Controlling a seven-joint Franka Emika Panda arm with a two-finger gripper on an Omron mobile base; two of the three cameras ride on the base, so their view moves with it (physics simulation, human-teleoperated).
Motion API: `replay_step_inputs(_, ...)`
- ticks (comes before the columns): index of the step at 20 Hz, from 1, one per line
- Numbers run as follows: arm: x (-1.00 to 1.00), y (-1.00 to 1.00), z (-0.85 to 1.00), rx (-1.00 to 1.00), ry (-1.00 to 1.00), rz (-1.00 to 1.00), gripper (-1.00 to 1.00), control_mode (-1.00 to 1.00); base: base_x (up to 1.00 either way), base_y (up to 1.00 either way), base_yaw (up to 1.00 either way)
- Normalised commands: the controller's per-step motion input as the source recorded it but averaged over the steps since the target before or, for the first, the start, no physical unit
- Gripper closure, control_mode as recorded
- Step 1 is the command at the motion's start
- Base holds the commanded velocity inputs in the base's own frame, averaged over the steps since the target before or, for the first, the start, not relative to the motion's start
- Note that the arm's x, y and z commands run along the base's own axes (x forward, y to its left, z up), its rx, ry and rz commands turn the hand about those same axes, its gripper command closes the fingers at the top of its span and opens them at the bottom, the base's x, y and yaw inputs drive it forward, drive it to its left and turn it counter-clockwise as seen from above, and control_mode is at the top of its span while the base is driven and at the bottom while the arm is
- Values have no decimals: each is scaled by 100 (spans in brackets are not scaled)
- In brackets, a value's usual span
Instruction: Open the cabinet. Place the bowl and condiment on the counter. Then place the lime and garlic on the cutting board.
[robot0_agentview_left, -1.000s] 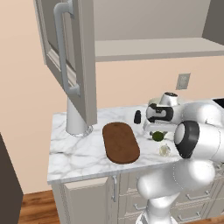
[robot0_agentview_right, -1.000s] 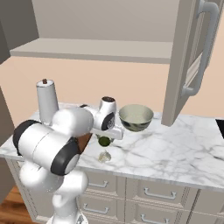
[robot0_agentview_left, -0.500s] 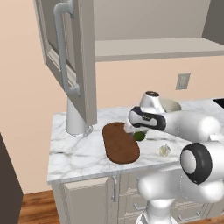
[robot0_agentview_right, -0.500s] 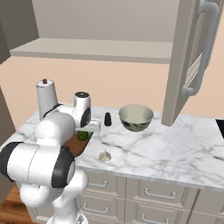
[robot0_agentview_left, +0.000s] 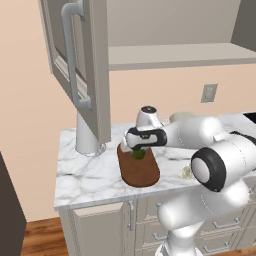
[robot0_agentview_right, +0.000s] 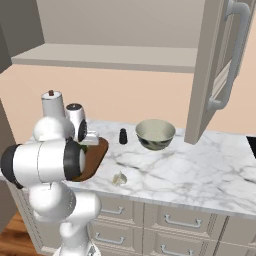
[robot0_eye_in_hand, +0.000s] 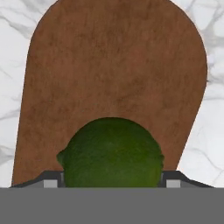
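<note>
My gripper (robot0_agentview_left: 139, 153) is shut on the dark green lime (robot0_agentview_left: 138, 155) and holds it over the brown cutting board (robot0_agentview_left: 141, 173). In the hand view the lime (robot0_eye_in_hand: 111, 153) sits between the two fingertips (robot0_eye_in_hand: 51, 182) with the cutting board (robot0_eye_in_hand: 113, 65) right beneath. The garlic (robot0_agentview_right: 119, 178) lies on the marble counter (robot0_agentview_right: 190, 175) right of the board. Farther back stand the small dark condiment (robot0_agentview_right: 122, 136) and the bowl (robot0_agentview_right: 155, 134). The cabinet door (robot0_agentview_left: 85, 65) hangs open above.
A tall white paper-towel roll (robot0_agentview_left: 87, 135) stands at the counter's left end behind the board. The other open cabinet door (robot0_agentview_right: 220, 65) juts out over the counter's right part. A wall outlet (robot0_agentview_left: 208, 93) is behind. Drawer units (robot0_agentview_right: 175, 220) run below the counter.
The arm has swung left with the lime in the gripper, from near the garlic and condiment to over the cutting board. The garlic, bowl and condiment have stayed put.
</note>
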Motion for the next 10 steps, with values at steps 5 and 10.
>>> replay_step_inputs(5, 21, -4, -8, -7, 0, -8, -100, -100, 0, 0, 0)
replay_step_inputs(10, 9, -18, 0, 0, -2, -2, -100, -100, 0, 0, 0)
